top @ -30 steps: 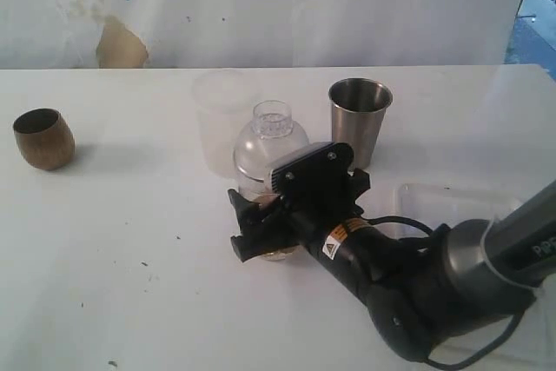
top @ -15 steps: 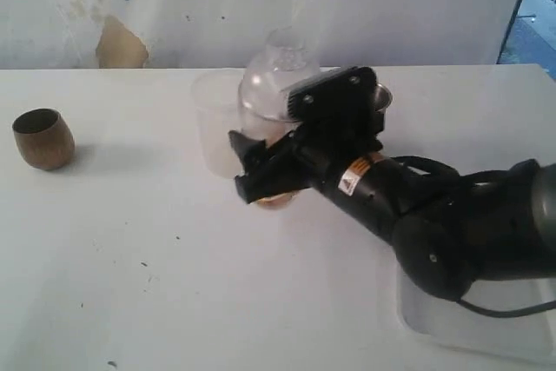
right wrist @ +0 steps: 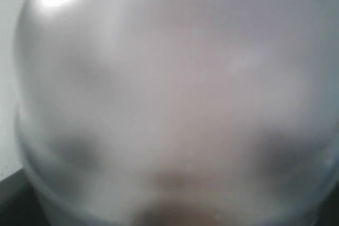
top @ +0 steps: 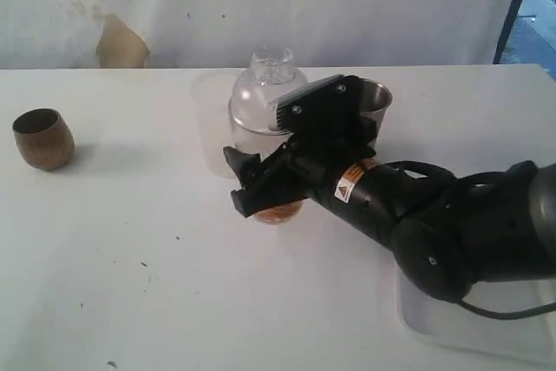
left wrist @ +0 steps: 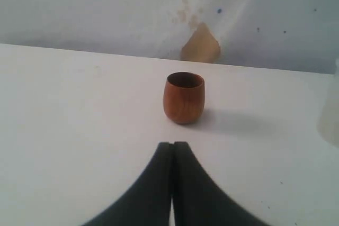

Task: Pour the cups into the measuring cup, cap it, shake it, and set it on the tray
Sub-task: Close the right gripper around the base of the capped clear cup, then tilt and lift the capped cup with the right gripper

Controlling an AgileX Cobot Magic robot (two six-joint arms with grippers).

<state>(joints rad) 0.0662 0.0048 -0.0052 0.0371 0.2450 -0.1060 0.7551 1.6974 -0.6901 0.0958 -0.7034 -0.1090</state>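
My right gripper is shut on the measuring cup, a clear cylinder with a domed cap on top and brownish contents at its base. It hangs upright just above the table. In the right wrist view the measuring cup fills the picture as a blur and hides the fingers. The steel tumbler stands behind the right arm. At the far left sits the brown wooden cup; the left wrist view shows this wooden cup a short way beyond my left gripper, which is shut and empty. The white tray lies under the right arm.
A frosted translucent cup stands directly behind the measuring cup. A tan patch marks the wall at the back left. The left arm does not show in the exterior view.
The right gripper lifted the capped measuring cup off the table, swung it up and back, then brought it a little lower and leftward. The wooden cup and tumbler stayed put.
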